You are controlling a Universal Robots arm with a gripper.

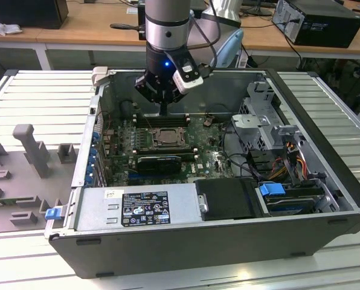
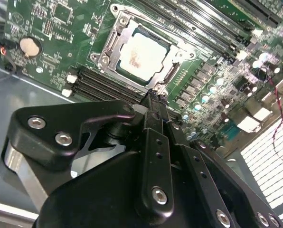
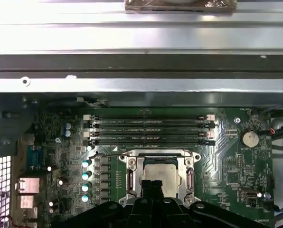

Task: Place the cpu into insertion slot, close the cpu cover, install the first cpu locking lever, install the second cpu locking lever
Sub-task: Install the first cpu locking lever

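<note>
End effector: your end effector (image 1: 162,111) has its fingers brought together, with nothing held between them.
Cpu: the cpu (image 2: 144,54) lies flat in the insertion slot (image 2: 105,59), its pale top facing up.
Cover: the cpu cover (image 2: 117,45) looks folded down over the chip, which shows through its window.
Key relation: in the exterior view your fingertips hang over the memory slots (image 1: 159,121), just beyond the socket. The cpu is near, lower, and on the camera's side of them.
Axis: the memory slots run from the exterior view's left to its right, alongside the socket's far edge.
Setting: the open computer case (image 1: 325,199) rests on the tabletop (image 1: 41,103).
</note>
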